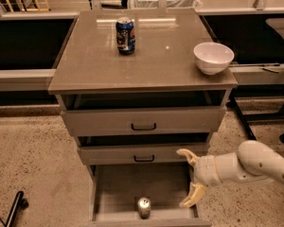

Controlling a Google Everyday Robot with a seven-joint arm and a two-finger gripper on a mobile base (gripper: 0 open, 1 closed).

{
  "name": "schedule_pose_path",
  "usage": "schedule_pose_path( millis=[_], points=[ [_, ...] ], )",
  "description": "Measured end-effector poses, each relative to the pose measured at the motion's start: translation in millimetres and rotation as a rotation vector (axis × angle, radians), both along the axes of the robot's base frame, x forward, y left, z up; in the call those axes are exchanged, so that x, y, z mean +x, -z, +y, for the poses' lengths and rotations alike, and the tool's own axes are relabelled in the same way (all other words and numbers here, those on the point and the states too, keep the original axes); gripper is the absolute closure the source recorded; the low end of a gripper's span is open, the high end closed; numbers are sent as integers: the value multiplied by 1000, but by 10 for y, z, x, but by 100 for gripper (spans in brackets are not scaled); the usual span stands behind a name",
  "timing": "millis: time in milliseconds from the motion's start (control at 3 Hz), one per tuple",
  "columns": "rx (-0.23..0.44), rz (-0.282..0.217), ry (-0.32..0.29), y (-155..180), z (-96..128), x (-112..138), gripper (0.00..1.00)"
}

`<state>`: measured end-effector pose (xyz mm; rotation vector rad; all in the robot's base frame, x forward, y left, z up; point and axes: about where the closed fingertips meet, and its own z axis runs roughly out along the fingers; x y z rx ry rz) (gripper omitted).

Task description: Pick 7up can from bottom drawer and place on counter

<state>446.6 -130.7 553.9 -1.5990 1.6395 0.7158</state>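
Observation:
The 7up can [143,207] stands upright near the front of the open bottom drawer [118,186], its shiny silver top showing. My gripper [187,178] is open, with one cream finger up by the middle drawer's right end and the other down at the bottom drawer's right wall. It is to the right of the can and apart from it, holding nothing. The counter [146,60] is the glossy grey-brown top of the cabinet.
A blue-labelled can [125,35] stands at the counter's back middle. A white bowl [213,57] sits at its right edge. The two upper drawers [143,120] are slightly open. Dark shelving flanks the cabinet, and a black stand foot [15,208] is on the floor at left.

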Motion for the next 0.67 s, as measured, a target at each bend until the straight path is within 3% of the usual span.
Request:
schedule_pose_path(
  millis=[333, 667],
  points=[
    [67, -21, 16, 667, 254, -101, 0],
    [60, -77, 7, 1023, 379, -33, 0]
  ],
)
